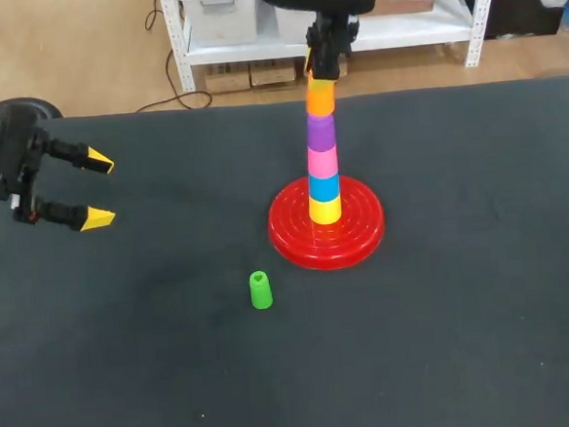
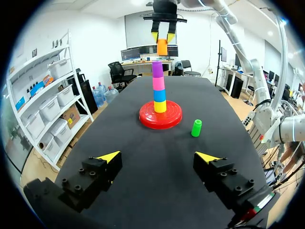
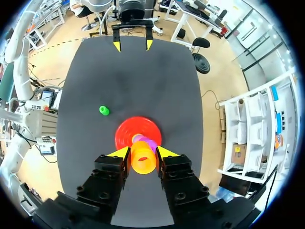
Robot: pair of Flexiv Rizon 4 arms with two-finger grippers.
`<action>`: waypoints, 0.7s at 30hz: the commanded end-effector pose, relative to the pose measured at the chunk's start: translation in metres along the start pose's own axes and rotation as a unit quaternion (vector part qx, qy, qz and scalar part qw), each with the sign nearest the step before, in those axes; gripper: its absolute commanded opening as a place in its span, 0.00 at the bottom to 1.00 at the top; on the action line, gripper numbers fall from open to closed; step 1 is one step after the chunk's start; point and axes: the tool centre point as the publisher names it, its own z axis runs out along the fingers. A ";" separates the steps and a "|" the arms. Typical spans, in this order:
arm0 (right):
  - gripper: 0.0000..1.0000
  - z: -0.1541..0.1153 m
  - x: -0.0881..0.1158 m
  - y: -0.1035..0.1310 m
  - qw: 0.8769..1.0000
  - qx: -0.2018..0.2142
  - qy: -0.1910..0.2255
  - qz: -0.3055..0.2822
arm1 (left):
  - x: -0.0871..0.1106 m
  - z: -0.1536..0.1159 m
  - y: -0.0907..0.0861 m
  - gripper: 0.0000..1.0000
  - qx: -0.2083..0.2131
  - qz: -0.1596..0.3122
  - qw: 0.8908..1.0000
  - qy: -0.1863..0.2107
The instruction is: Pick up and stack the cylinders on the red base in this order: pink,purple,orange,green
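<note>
1. The dark counter (image 1: 469,337) is what everything's sat on.
2. The right gripper (image 3: 143,152) is hung high over the middle of the counter, pointed straight down. It's clenched on the orange cylinder (image 3: 143,163), with a yellow-tipped finger (image 3: 120,152) pressed against each side.
3. The left gripper (image 2: 157,157) is held low near the counter's left edge. It's released, with the fingers spread wide and nothing between them.
4. The red base (image 1: 291,240) is found directly under the right gripper and well ahead of the left gripper.
5. Four cylinders are stacked upright on the base: a yellow cylinder (image 1: 325,211) at the bottom, then a blue cylinder (image 1: 324,187), the pink cylinder (image 1: 322,160) and the purple cylinder (image 1: 321,132) on top.
6. The orange cylinder is held just above the purple one. A small gap between them can be seen in the left wrist view, so it isn't seated.
7. The green cylinder (image 1: 261,290) is stood on the counter by itself. It's ahead of the left gripper, more toward its right finger, and near the base but not touching it.
</note>
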 end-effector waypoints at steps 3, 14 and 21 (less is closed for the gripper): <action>0.00 0.007 -0.003 -0.008 1.000 -0.023 0.002 -0.004 | 0.001 0.000 0.000 1.00 -0.001 0.002 1.000 -0.002; 0.00 0.016 0.004 -0.010 0.999 -0.038 0.004 -0.006 | 0.001 0.000 0.000 1.00 -0.001 0.002 1.000 -0.002; 0.00 0.020 0.005 -0.011 0.999 -0.042 0.004 -0.007 | 0.001 0.000 0.000 1.00 -0.001 0.002 1.000 -0.002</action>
